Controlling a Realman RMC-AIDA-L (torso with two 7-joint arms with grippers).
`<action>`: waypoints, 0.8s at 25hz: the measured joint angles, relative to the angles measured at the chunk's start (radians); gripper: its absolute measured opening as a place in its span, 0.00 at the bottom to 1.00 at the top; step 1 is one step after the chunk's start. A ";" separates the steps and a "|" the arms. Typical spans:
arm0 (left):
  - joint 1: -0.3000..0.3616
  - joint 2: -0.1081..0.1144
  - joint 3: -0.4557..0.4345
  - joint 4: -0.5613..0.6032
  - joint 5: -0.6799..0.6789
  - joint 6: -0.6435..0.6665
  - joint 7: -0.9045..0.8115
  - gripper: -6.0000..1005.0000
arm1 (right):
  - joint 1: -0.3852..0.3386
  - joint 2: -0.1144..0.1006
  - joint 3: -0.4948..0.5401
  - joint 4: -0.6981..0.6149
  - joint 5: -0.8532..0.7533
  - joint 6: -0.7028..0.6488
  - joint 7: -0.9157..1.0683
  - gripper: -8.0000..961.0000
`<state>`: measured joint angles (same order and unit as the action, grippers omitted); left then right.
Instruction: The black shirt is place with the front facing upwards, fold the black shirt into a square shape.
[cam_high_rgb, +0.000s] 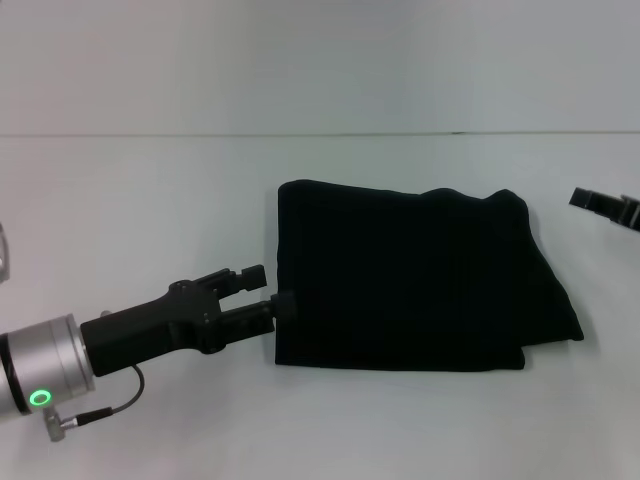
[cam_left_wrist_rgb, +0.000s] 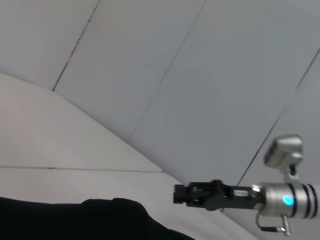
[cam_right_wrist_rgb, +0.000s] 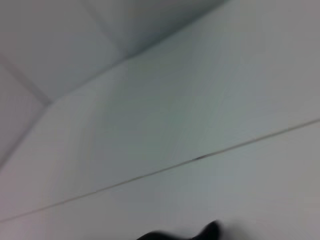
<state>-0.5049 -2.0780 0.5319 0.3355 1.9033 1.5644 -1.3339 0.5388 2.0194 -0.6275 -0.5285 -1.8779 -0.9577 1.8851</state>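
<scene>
A: Black shirt (cam_high_rgb: 410, 280), status?

B: Lying folded into a rough rectangle at desk (cam_high_rgb: 150, 200) centre, 3 o'clock edge lumpy, a flap sticking out toward 4 o'clock. No lettering showing.

A: Left gripper (cam_high_rgb: 272, 288)?

B: Mine sits at the shirt's 9 o'clock edge, fingers parted; lower fingertip (cam_high_rgb: 285, 303) above the cloth, nothing clamped.

A: Right gripper (cam_high_rgb: 582, 198)?

B: Off at 3 o'clock, well apart from the shirt. Fingers: cannot tell.

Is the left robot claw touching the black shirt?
Not touching. In the head view, the left gripper has its lower fingertip above the left edge of the black shirt.
</scene>
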 joint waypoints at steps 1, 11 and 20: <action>-0.002 0.002 -0.001 0.000 0.000 -0.002 -0.011 0.80 | -0.016 -0.001 0.012 0.000 0.015 -0.052 -0.049 0.51; -0.029 0.008 -0.006 0.007 -0.025 -0.038 -0.124 0.81 | -0.132 0.054 0.061 0.011 0.029 -0.340 -0.533 0.74; -0.042 0.011 -0.006 0.006 -0.041 -0.045 -0.136 0.80 | -0.145 0.052 0.091 0.070 0.024 -0.273 -0.563 0.86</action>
<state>-0.5466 -2.0671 0.5261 0.3416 1.8625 1.5192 -1.4695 0.3937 2.0712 -0.5366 -0.4589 -1.8540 -1.2308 1.3225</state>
